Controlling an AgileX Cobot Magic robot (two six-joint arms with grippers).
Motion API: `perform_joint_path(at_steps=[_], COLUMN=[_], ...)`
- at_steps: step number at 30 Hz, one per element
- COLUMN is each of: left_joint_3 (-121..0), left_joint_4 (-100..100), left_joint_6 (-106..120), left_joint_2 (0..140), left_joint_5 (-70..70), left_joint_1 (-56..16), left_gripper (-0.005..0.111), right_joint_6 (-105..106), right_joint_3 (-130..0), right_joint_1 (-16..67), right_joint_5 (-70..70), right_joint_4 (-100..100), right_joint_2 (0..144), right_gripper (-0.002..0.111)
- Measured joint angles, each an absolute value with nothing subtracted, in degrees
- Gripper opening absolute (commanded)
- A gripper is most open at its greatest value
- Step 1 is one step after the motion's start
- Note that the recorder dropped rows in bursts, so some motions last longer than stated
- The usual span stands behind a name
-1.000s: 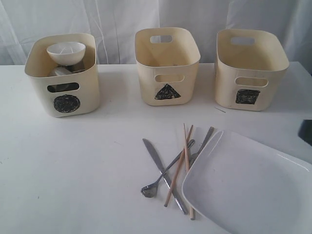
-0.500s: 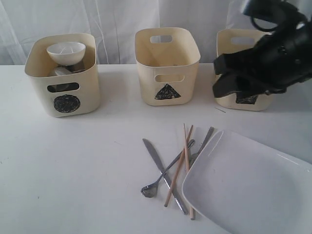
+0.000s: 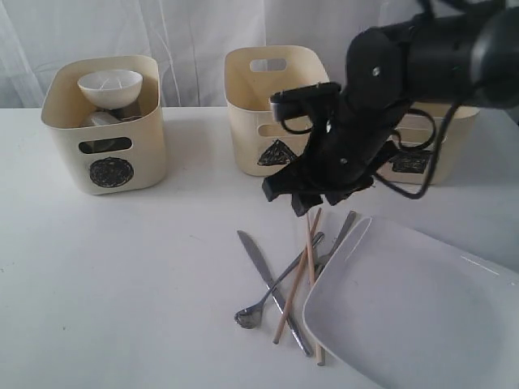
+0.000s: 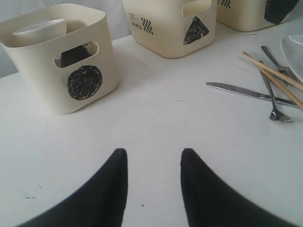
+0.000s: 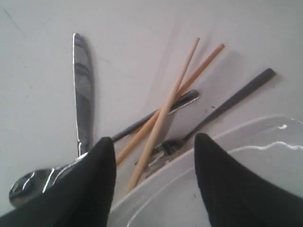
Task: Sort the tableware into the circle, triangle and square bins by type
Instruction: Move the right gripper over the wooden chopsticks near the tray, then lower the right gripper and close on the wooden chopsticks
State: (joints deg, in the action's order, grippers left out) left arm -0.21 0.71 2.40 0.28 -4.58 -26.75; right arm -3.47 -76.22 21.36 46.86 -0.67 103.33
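Note:
My right gripper (image 3: 298, 201) hangs open just above the cutlery pile: a steel knife (image 3: 263, 271), two wooden chopsticks (image 3: 296, 279), a fork (image 3: 345, 227) and a spoon-like piece (image 3: 247, 316). Beside the pile lies the large white plate (image 3: 413, 316). In the right wrist view the open gripper (image 5: 154, 139) frames the chopsticks (image 5: 175, 94) and the plate rim (image 5: 236, 179), with the knife (image 5: 83, 90) off to one side. The circle bin (image 3: 104, 121) holds a white bowl (image 3: 110, 87). My left gripper (image 4: 154, 153) is open over bare table.
The triangle bin (image 3: 278, 109) stands in the middle of the back row. The square bin (image 3: 454, 142) is largely hidden behind the right arm. A white curtain closes the far side. From the left wrist view, the circle bin (image 4: 61, 61) stands ahead.
The right arm came in from the right a second ago, swung left and down past the square bin, and now hangs over the cutlery. The tableware has not moved.

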Motion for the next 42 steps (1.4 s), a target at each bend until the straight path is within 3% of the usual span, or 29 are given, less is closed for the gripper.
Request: perform_joint_path(at_steps=[11,36,42], left_joint_3=[-0.21,-0.21,-0.21], left_joint_4=[0.71,0.71,0.71], left_joint_6=[2.4,2.4,2.4], left_joint_2=[0.28,0.28,0.28], left_joint_5=[-4.58,-4.58,-4.58], left_joint_1=[-26.72,-26.72,-26.72], left_gripper=[0.043,0.043,0.043], right_joint_6=[-12.72,-14.94,-14.94], right_joint_3=[-84.04,-87.1,-87.24], right_joint_1=[22.85,22.37,22.37], right_joint_5=[44.94,43.54,43.34], right_joint_4=[9.14,10.77,9.98], right_joint_2=[115.17,123.18,124.0], right_gripper=[0.049,0.049,0.037])
